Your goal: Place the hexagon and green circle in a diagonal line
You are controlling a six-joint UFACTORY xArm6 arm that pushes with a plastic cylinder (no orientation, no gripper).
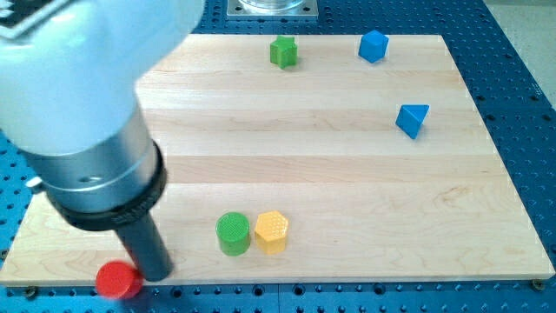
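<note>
A green circle point(233, 233) and a yellow hexagon point(271, 231) stand side by side, a narrow gap between them, near the board's bottom edge, the circle on the left. My tip point(156, 273) is moving at the bottom left of the board, right next to a red circle point(117, 280) and well left of the green circle. The big arm body hides the board's upper left.
A green block point(283, 52) and a blue cube point(373, 46) stand near the top edge. A blue triangle-like block point(413, 119) is at the right. The wooden board point(347, 174) lies on a blue perforated table point(521, 87).
</note>
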